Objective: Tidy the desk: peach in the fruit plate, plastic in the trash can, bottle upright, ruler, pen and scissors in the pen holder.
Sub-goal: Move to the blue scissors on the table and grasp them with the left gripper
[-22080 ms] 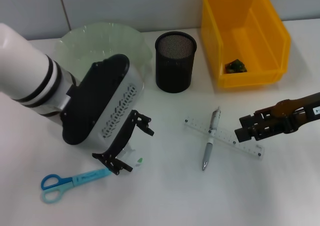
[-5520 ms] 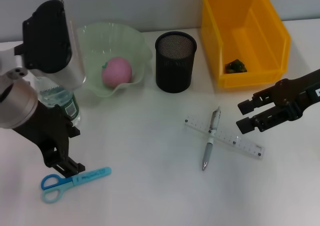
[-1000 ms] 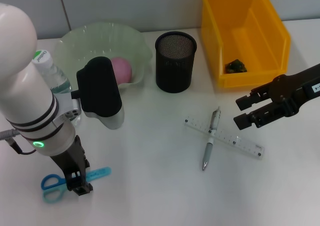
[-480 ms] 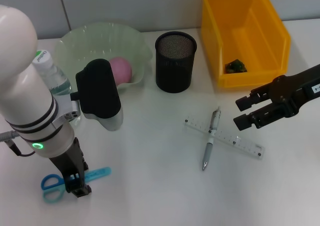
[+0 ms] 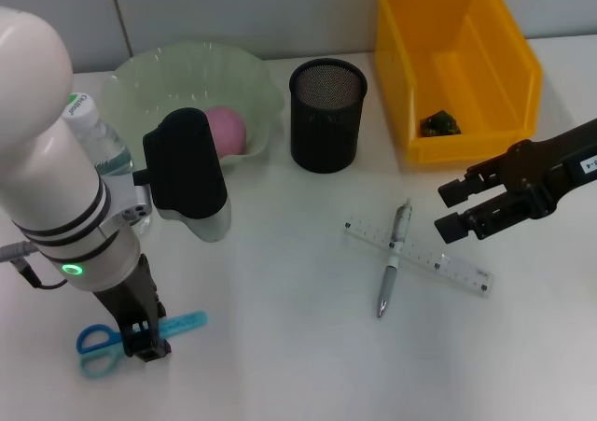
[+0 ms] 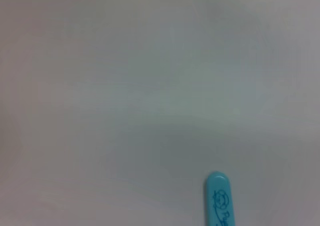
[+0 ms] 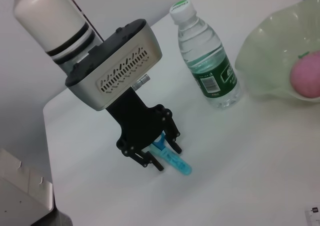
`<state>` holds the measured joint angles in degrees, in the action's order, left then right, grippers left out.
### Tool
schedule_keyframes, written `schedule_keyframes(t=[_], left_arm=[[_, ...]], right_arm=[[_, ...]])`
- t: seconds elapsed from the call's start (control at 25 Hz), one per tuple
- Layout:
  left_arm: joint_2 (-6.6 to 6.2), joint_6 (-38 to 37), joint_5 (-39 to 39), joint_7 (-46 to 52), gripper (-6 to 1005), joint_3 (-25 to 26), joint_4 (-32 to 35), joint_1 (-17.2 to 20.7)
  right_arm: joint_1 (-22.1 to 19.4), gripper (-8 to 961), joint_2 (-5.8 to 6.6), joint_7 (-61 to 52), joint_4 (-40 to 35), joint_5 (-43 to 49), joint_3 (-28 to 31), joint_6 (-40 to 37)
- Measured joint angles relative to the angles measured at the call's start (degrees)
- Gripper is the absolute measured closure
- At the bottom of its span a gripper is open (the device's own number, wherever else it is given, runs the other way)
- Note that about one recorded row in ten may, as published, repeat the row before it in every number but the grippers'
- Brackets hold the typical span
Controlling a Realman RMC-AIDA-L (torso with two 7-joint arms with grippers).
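Note:
The scissors (image 5: 103,343) lie flat at the desk's (image 5: 280,346) front left, handles left and pale blue blade cover (image 5: 183,325) right. My left gripper (image 5: 145,342) reaches straight down over them. In the right wrist view the left gripper (image 7: 162,153) stands open, straddling the scissors (image 7: 172,161). The blade cover's tip (image 6: 217,201) shows in the left wrist view. The ruler (image 5: 420,256) lies crossed under the pen (image 5: 392,262). My right gripper (image 5: 448,208) hovers open just right of them. The bottle (image 5: 93,136) stands upright. The peach (image 5: 224,127) rests in the fruit plate (image 5: 149,71).
The black mesh pen holder (image 5: 326,113) stands at the back centre. To its right the yellow trash can (image 5: 504,57) holds a dark plastic scrap (image 5: 437,122). My bulky left arm (image 5: 47,160) covers part of the bottle and the plate's front left.
Since the older frames the left arm has left the upright bottle and come down over the scissors. Over the last second nothing has visibly moved.

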<state>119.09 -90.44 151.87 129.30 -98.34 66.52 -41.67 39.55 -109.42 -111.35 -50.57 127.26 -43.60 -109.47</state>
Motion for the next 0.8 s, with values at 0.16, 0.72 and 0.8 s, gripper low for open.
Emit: schedule_keyframes(t=[0.16,0.72,0.8], left_arm=[[0.0,0.01,0.0,0.06,575,0.0,0.0,0.0],[0.0,0.01,0.0,0.59,588,0.35,-0.69,-0.05],[0.0,0.01,0.0,0.59,590,0.35,-0.69,-0.05]], right_arm=[[0.0,191,0.0,0.0,0.1,0.0,-0.31,0.0],[-0.09,193,0.0,-0.05,0.12,0.0,-0.35,-0.14],[-0.09,193,0.0,-0.04,0.12,0.0,-0.35,-0.16]])
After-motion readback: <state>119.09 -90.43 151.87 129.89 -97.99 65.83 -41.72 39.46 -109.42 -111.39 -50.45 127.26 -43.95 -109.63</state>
